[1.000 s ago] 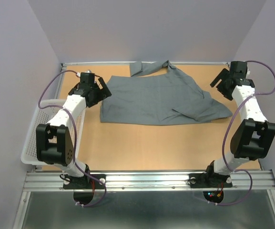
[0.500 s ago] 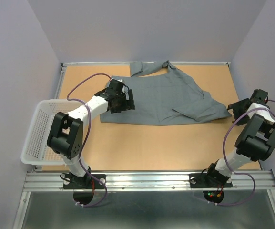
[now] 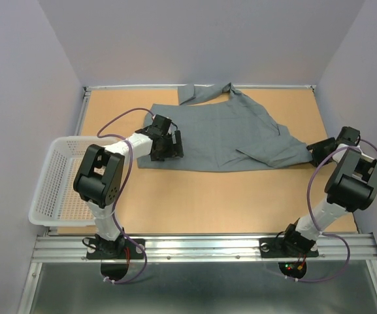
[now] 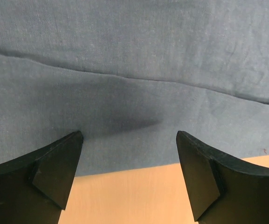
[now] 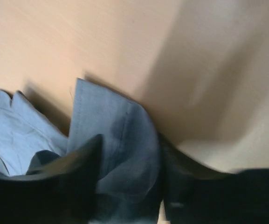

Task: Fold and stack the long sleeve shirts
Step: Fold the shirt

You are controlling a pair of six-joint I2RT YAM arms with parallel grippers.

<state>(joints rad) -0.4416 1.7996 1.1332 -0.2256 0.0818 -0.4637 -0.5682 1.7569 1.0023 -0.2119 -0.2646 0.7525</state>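
the grey shirt (image 3: 227,134) lay spread on the far half of the table (image 3: 208,203), one sleeve folded against the back edge. the left gripper (image 3: 168,145) stood over the shirt's near left hem, jaws wide apart, with only cloth and bare board between them. the right gripper (image 3: 320,149) sat low at the tip of the right sleeve. its wrist view was blurred: the sleeve cuff (image 5: 111,130) lay between the dark fingers (image 5: 69,182), possibly pinched, but a grip could not be confirmed. a white basket (image 3: 54,186) stood at the table's left edge, partly hidden by the left arm.
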